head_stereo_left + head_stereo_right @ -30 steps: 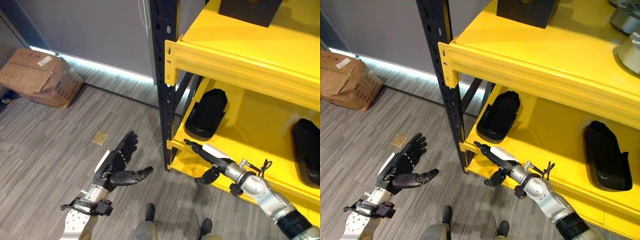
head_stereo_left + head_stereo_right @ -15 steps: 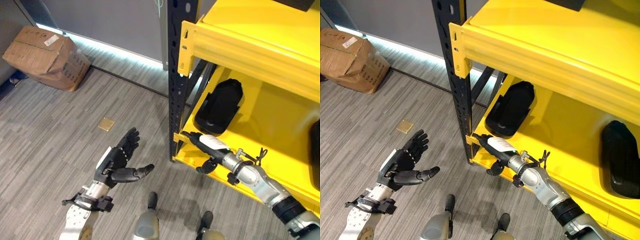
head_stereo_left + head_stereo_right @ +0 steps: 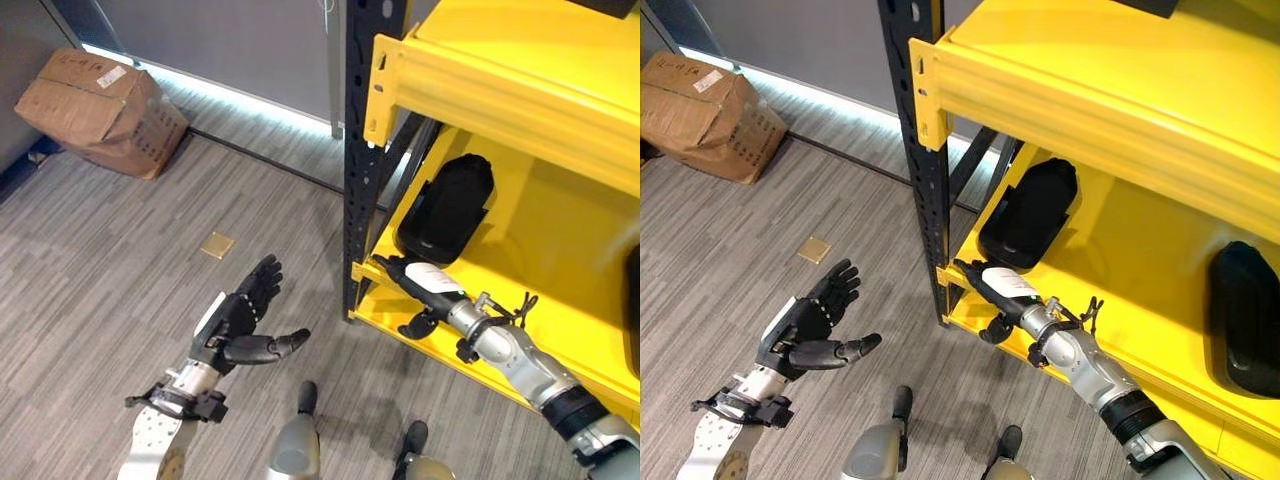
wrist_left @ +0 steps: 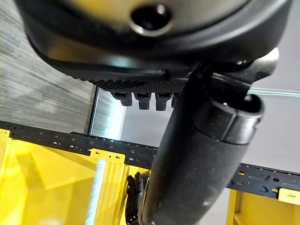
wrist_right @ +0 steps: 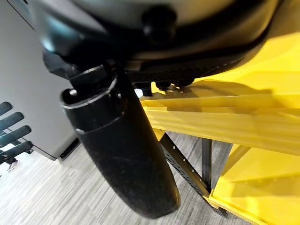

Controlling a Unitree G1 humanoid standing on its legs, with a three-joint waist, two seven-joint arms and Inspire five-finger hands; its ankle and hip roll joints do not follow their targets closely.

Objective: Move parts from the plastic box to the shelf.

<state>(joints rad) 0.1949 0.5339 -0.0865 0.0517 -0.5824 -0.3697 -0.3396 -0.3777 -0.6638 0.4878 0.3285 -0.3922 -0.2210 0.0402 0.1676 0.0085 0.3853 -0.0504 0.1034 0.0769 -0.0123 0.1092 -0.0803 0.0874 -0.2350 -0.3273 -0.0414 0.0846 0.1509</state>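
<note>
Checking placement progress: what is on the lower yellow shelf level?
Two black moulded parts lie on the lower yellow shelf level: one near the black upright, another at the right edge, partly cut off. The right hand reaches over the front lip.

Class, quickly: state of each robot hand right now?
Left hand: open, fingers spread, holding nothing, above the floor.
Right hand: open, fingers straight, holding nothing, at the lower yellow shelf's front edge.

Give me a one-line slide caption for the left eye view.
Both hands empty: right hand open at the yellow shelf edge near a black part, left hand open above the floor.
</note>
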